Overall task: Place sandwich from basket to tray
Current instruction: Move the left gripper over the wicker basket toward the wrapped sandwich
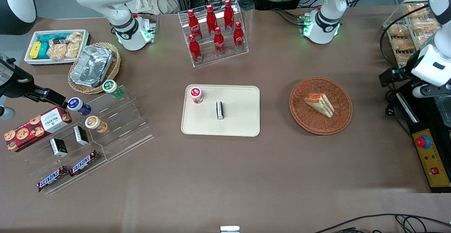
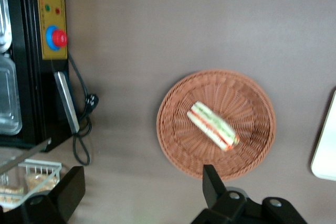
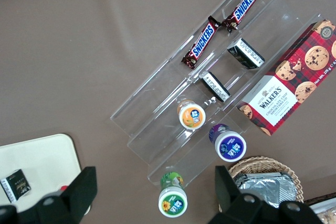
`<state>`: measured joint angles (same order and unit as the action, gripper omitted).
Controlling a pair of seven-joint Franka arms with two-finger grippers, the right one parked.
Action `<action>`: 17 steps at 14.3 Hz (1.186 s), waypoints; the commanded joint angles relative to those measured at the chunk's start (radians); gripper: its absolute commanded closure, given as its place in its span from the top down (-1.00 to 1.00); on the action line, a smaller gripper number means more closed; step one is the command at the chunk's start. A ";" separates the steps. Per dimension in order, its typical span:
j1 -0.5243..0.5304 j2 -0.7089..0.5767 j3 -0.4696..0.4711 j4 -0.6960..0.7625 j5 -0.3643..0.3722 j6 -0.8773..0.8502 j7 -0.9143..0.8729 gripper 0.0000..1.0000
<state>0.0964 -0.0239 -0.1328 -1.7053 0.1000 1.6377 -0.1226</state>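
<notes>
The brown table [image 1: 225,176] is wide. The gripper [image 2: 142,192], fingers apart, hovers high above the basket [image 2: 216,123] edge; the sandwich [image 2: 212,126] lies inside. Descending off-centre could push the wedge aside.

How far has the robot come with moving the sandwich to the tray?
Nothing is done yet: the sandwich lies in the basket. The tray holds only a small red-capped jar and a small dark packet. The gripper hangs open above the table beside the basket, holding nothing. Grasping, carrying and placing all remain.
</notes>
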 commanded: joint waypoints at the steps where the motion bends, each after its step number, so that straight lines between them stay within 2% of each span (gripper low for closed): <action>1: -0.014 0.033 0.004 0.061 0.018 0.007 -0.029 0.99; 5: -0.024 0.016 0.004 0.011 0.015 -0.001 -0.026 0.99; 10: -0.029 -0.137 0.002 -0.301 0.009 0.146 -0.055 0.99; 13: -0.029 -0.159 -0.004 -0.434 -0.046 0.174 -0.106 0.99; 15: -0.030 -0.171 -0.008 -0.534 -0.051 0.262 -0.129 0.99; 17: -0.050 -0.166 -0.021 -0.612 -0.045 0.377 -0.288 0.99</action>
<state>0.0657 -0.1486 -0.1410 -2.2198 0.0589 1.9222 -0.2868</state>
